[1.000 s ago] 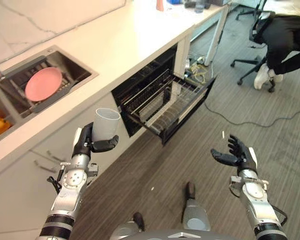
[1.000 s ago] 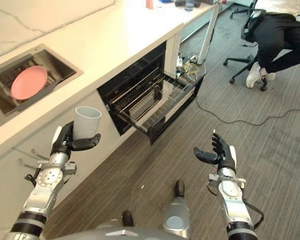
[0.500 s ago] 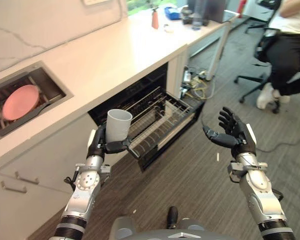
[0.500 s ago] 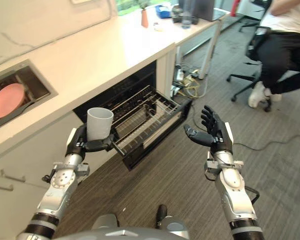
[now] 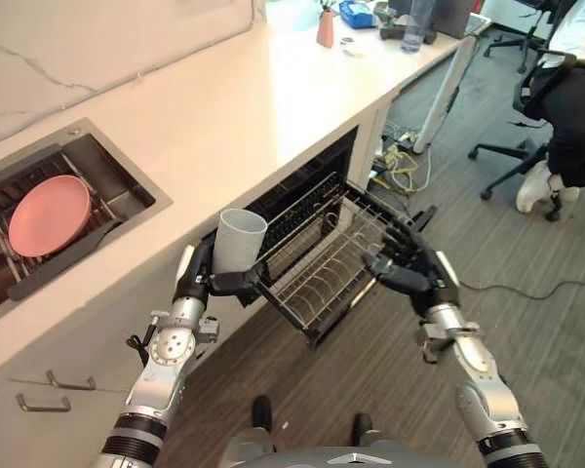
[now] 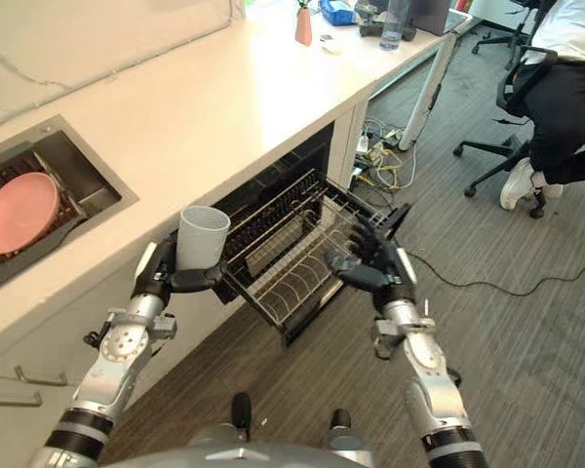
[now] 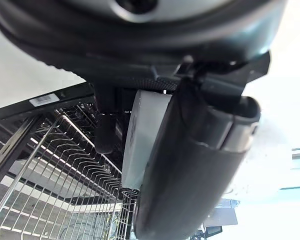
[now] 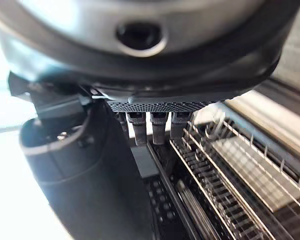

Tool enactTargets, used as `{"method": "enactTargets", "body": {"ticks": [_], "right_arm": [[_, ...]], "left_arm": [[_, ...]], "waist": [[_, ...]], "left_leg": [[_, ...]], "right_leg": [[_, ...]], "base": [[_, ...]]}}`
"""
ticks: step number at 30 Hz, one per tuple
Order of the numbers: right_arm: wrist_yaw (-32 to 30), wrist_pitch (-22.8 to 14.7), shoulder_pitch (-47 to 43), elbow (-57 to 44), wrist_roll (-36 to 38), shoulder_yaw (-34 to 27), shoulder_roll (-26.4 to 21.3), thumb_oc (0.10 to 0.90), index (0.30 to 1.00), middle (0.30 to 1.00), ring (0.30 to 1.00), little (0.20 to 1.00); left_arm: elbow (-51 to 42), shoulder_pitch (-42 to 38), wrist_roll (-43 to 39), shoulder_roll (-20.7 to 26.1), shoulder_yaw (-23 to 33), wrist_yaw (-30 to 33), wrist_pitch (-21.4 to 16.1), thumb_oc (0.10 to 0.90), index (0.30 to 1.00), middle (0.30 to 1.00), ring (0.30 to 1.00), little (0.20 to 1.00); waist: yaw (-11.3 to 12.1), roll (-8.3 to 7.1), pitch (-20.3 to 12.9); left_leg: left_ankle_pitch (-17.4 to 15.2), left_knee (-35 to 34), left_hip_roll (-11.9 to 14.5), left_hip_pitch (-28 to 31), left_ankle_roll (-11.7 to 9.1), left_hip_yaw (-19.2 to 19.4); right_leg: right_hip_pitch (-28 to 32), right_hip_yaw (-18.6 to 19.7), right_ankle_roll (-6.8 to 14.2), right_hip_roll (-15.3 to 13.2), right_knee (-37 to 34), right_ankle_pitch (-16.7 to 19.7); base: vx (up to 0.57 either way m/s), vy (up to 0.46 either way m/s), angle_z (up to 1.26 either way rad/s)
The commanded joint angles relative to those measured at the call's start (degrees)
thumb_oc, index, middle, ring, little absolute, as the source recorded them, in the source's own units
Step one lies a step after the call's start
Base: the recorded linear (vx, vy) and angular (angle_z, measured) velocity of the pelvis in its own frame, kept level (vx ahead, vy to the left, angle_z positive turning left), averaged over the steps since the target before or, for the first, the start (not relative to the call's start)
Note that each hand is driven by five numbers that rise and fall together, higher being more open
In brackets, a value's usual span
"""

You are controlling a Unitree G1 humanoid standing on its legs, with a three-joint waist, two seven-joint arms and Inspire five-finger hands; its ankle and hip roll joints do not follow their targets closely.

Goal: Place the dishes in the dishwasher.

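Left robot hand (image 5: pixel 197 283) curled round pale grey plastic cup (image 5: pixel 240 237), upright, beside pulled-out wire dishwasher rack (image 5: pixel 324 255). Cup likely light, rigid, smooth; mid-wall grip suits. Right robot hand (image 5: pixel 407 267) spread wide over rack front. Pink round plate (image 5: pixel 47 214) in sink.

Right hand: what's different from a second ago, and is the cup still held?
The right hand has come in from over the floor to the pulled-out dishwasher rack, its fingers now open over the rack's outer edge; whether they touch it is unclear. The left hand still grips the grey cup, upright beside the rack. The pink plate stays in the sink.
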Motion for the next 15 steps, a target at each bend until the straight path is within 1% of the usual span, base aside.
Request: {"method": "enactTargets", "body": {"ticks": [1, 3, 4, 6, 8, 9, 11, 12, 14, 15], "right_arm": [[1.9, -3.8, -3.5, -6.0, 8.0, 0.1, 0.1, 0.800, 0.900, 0.900, 0.900, 0.900], [2.5, -3.3, -3.8, -6.9, 10.1, 2.2, 0.5, 0.800, 0.900, 0.900, 0.900, 0.900], [2.5, -3.3, -3.8, -6.9, 10.1, 2.2, 0.4, 0.800, 0.900, 0.900, 0.900, 0.900], [2.5, -3.0, -4.3, -8.4, 13.4, 5.3, 0.8, 0.800, 0.900, 0.900, 0.900, 0.900], [2.0, -2.8, -4.8, -9.0, 14.8, 7.2, 1.2, 0.800, 0.900, 0.900, 0.900, 0.900], [1.9, -2.8, -4.8, -9.0, 14.8, 7.2, 1.2, 0.800, 0.900, 0.900, 0.900, 0.900], [0.3, -2.8, -6.2, -9.4, 15.0, 9.4, 1.3, 0.800, 0.900, 0.900, 0.900, 0.900], [-1.4, -2.9, -8.0, -10.0, 15.1, 11.3, 1.1, 0.800, 0.900, 0.900, 0.900, 0.900], [-1.5, -2.9, -8.0, -10.0, 15.1, 11.3, 1.1, 0.800, 0.900, 0.900, 0.900, 0.900], [-3.7, -3.4, -11.2, -10.3, 16.4, 13.8, 1.7, 0.800, 0.900, 0.900, 0.900, 0.900]], "left_arm": [[-3.3, -6.3, 2.3, 2.2, -1.8, 1.7, -5.6, 0.400, 0.300, 0.300, 0.300, 0.300], [-2.4, -8.2, 3.3, 1.8, -3.1, 2.7, -5.1, 0.400, 0.300, 0.300, 0.300, 0.300], [-2.3, -8.3, 3.4, 1.8, -3.1, 2.7, -5.2, 0.400, 0.300, 0.300, 0.300, 0.300], [-0.9, -10.9, 4.5, 0.3, -5.3, 4.7, -4.6, 0.400, 0.300, 0.300, 0.300, 0.300], [-0.3, -11.4, 5.7, -0.5, -6.3, 6.0, -4.0, 0.400, 0.300, 0.300, 0.300, 0.300], [-0.3, -11.5, 5.8, -0.5, -6.3, 6.1, -4.1, 0.400, 0.300, 0.300, 0.300, 0.300], [1.0, -13.5, 7.2, -1.6, -8.1, 8.4, -3.1, 0.400, 0.300, 0.300, 0.300, 0.300], [4.2, -17.6, 8.6, -2.4, -10.7, 11.2, -2.4, 0.400, 0.300, 0.300, 0.300, 0.300], [4.4, -17.8, 8.6, -2.4, -10.8, 11.3, -2.5, 0.400, 0.300, 0.300, 0.300, 0.300], [6.4, -21.4, 10.7, -2.9, -13.9, 13.6, -1.7, 0.400, 0.300, 0.300, 0.300, 0.300]], "waist": [[1.6, -1.25, -6.2], [1.4, -1.56, -6.4], [1.4, -1.55, -6.4], [0.9, -1.80, -6.8], [0.6, -1.82, -7.1], [0.6, -1.79, -7.1], [0.3, -1.83, -7.4], [-0.2, -1.67, -7.4], [-0.1, -1.65, -7.3], [-0.5, -1.43, -7.3]], "left_leg": [[-5.2, 2.9, 2.3, 0.1, -2.2, 1.8], [-5.3, 2.6, 2.3, 0.4, -2.2, 2.2], [-5.2, 2.5, 2.3, 0.5, -2.2, 2.3], [-5.3, 1.9, 2.6, 1.4, -2.4, 2.9], [-5.3, 1.4, 2.9, 2.0, -2.6, 3.4], [-5.3, 1.4, 2.9, 2.1, -2.6, 3.4], [-5.4, 1.0, 3.3, 2.6, -2.8, 3.8], [-5.2, 0.8, 3.6, 3.0, -3.1, 4.0], [-5.2, 0.8, 3.7, 3.0, -3.1, 4.0], [-5.0, 0.6, 4.0, 3.2, -3.4, 3.9]], "right_leg": [[-3.8, 0.9, 6.1, -7.0, 5.5, -3.6], [-3.7, 0.9, 6.1, -7.1, 4.8, -3.3], [-3.7, 0.9, 6.1, -7.0, 4.8, -3.3], [-3.5, 1.0, 6.3, -6.9, 3.2, -2.5], [-3.3, 1.2, 6.3, -6.6, 2.0, -2.0], [-3.3, 1.2, 6.3, -6.5, 1.9, -2.0], [-3.0, 1.4, 6.2, -6.2, 0.7, -1.6], [-2.8, 1.6, 6.2, -5.7, -0.1, -1.3], [-2.7, 1.6, 6.2, -5.7, -0.2, -1.3], [-2.5, 1.8, 6.1, -5.2, -0.7, -1.3]], "base": [[0.05, 0.029, 0.01], [0.03, 0.000, -0.07], [0.05, -0.015, -0.10], [0.07, -0.030, -0.17], [0.05, -0.029, -0.19], [0.04, -0.027, -0.22], [0.04, -0.044, -0.23], [0.04, -0.046, -0.14], [0.02, -0.030, -0.10], [0.03, -0.038, -0.10]]}}
